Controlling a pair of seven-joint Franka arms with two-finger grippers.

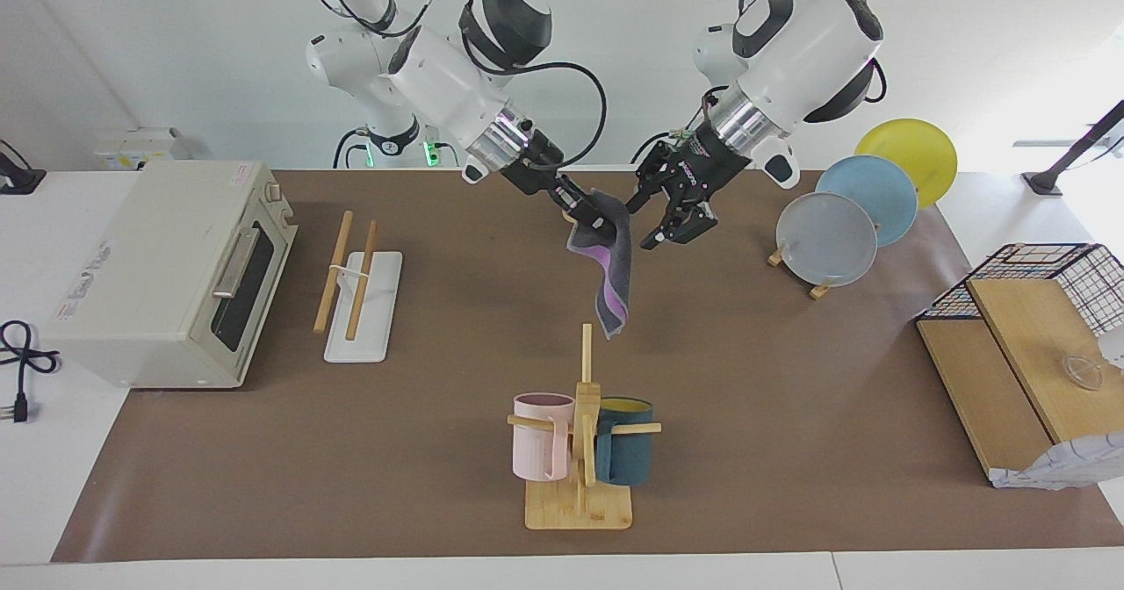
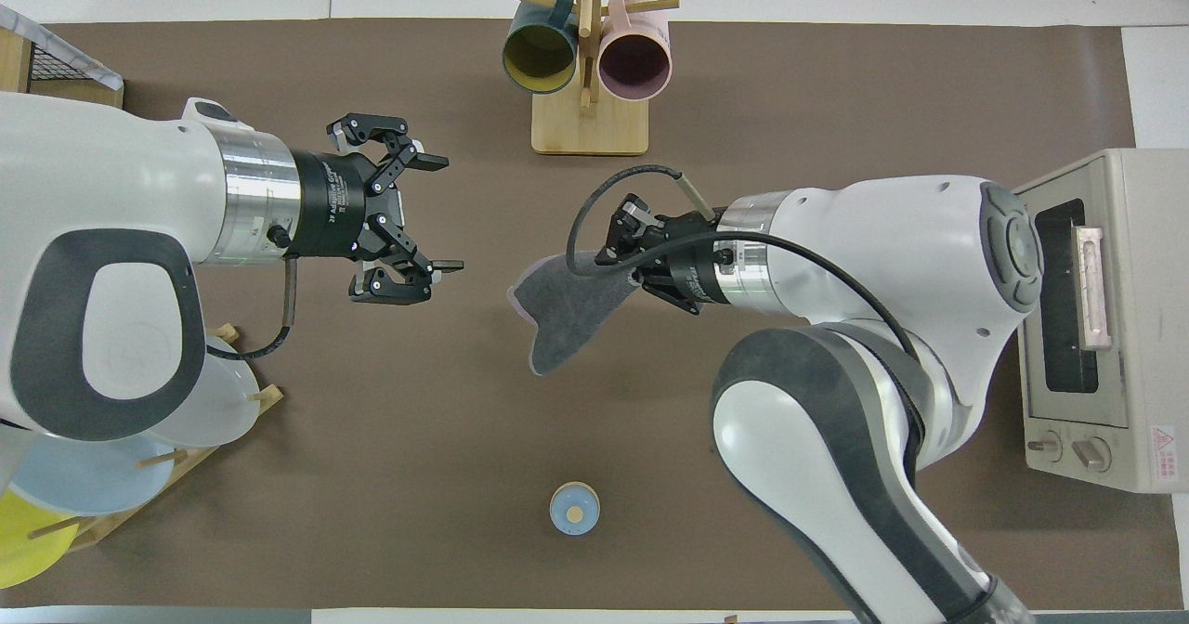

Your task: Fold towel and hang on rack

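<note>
The towel [image 1: 612, 267], dark grey with purple showing in its folds, hangs in the air from my right gripper [image 1: 590, 212], which is shut on its top edge over the middle of the table. In the overhead view the towel [image 2: 562, 313] shows its grey face below the right gripper [image 2: 608, 254]. My left gripper [image 1: 657, 218] is open and empty beside the towel, a short gap from it; it also shows in the overhead view [image 2: 444, 215]. The rack [image 1: 362, 296], with two wooden rods on a white base, stands beside the toaster oven; the right arm hides it in the overhead view.
A toaster oven [image 1: 167, 274] stands at the right arm's end. A bamboo mug stand [image 1: 580, 449] with two mugs is farther from the robots than the towel. A plate stand [image 1: 843, 221] with plates and a wire basket [image 1: 1045, 278] are at the left arm's end. A small blue lid [image 2: 574, 508] lies near the robots.
</note>
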